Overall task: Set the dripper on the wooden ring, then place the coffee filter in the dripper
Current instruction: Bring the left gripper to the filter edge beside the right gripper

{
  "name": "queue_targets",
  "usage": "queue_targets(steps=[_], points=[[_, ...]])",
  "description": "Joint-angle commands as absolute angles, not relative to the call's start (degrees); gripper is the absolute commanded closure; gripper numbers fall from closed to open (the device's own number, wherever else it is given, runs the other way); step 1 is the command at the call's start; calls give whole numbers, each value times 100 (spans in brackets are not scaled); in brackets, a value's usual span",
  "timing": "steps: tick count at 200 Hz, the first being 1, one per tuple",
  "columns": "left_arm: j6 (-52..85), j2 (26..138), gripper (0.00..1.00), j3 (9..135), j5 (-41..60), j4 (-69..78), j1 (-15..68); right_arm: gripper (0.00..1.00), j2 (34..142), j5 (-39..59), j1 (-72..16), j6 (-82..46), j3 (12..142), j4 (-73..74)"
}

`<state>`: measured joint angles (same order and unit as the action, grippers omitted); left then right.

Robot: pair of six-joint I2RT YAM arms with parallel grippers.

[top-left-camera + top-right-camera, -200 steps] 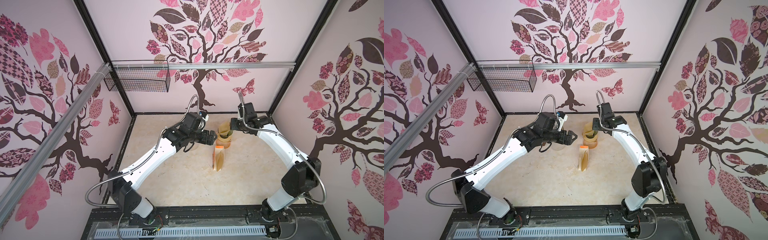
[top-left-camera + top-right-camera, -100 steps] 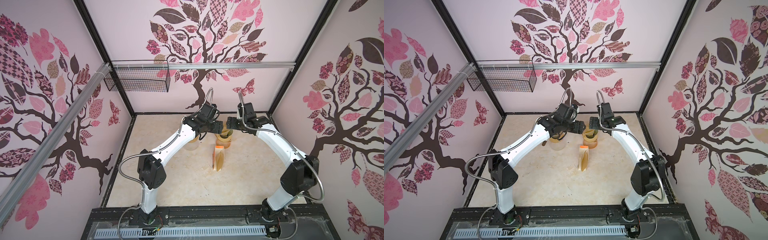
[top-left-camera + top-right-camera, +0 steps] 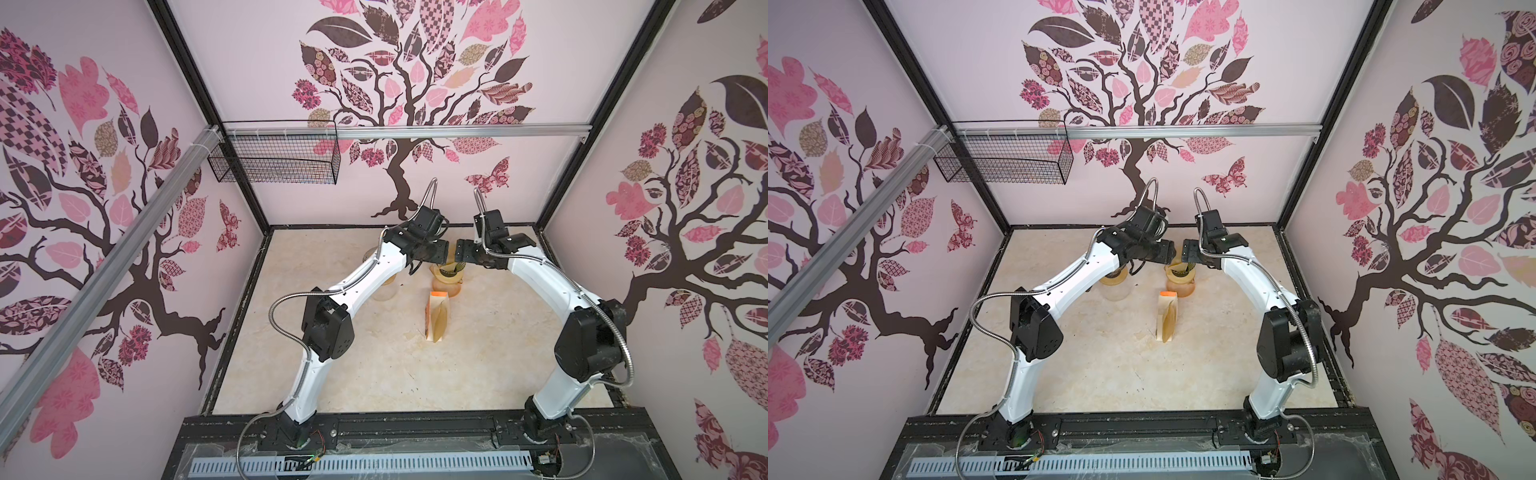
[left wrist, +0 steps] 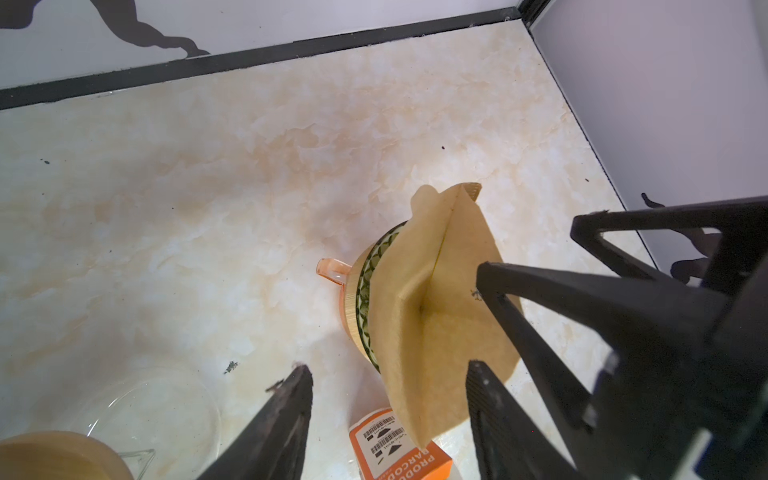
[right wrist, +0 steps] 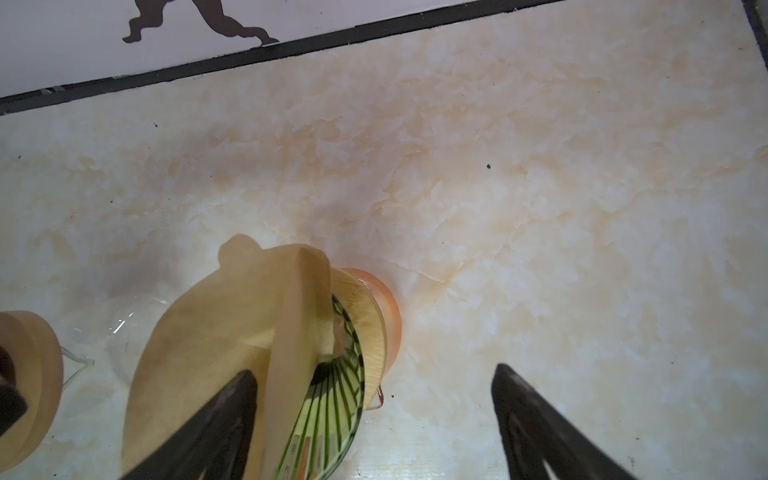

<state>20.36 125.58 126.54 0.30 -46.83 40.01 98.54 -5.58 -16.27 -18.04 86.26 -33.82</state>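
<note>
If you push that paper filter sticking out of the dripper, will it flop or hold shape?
The coffee filter looks like thin creased paper, so it likely bends under a light push rather than resisting. It stands tall out of the dripper, not seated against the ribbed wall, so a nudge could tip it out.

The left arm (image 3: 365,276) is hiding much of the glass carafe (image 3: 384,293). The coffee filter (image 4: 432,332) is covering half the dripper (image 4: 361,291).
</note>
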Motion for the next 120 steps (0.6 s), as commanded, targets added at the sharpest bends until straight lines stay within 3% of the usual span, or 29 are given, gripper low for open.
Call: queue_targets(steps=[1, 120], points=[[2028, 12693, 40, 12990, 70, -4781, 3928, 11, 9954, -571, -1563, -1805, 8544, -3357], [2030, 13120, 42, 13288, 98, -4980, 3850, 11, 9870, -449, -1396, -1842, 8237, -3210]])
